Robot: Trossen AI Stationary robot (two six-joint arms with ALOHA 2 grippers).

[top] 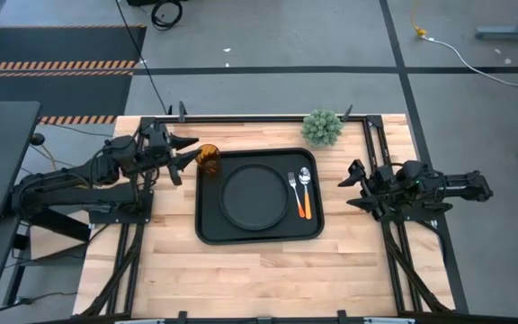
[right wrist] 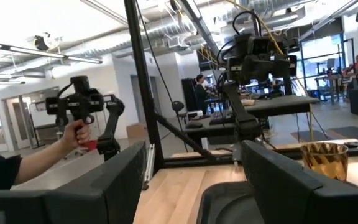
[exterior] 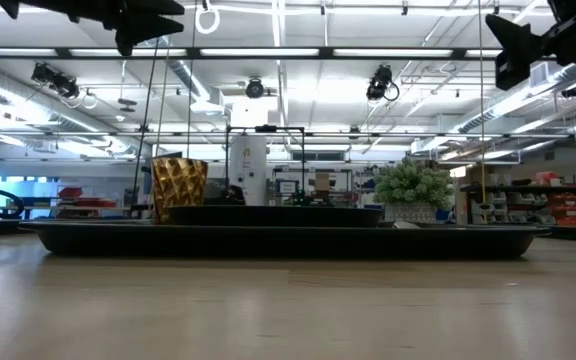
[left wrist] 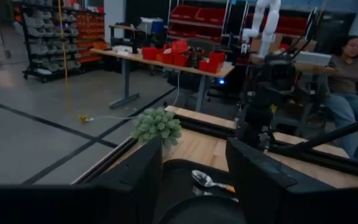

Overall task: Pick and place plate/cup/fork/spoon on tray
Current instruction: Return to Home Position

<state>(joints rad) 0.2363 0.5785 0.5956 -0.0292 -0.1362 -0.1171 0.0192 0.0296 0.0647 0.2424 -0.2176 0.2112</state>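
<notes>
The black rectangular tray (top: 212,229) lies in the middle of the table. On it lie the round dark plate (top: 255,196) and, to the plate's right, the orange-handled fork (top: 293,193) and spoon (top: 306,189). The amber cup (top: 209,159) stands upright in the tray's far left corner and also shows in the low view (exterior: 178,190). My left gripper (top: 187,150) is open, raised, just left of the cup and touching nothing. My right gripper (top: 353,186) is open and empty, raised to the right of the tray.
A spiky green plant (top: 322,128) stands on the table behind the tray's far right corner. Bare wood lies in front of the tray. Beyond the table, a person sits (left wrist: 347,68) and a hand holds a hand-held gripper (right wrist: 79,124).
</notes>
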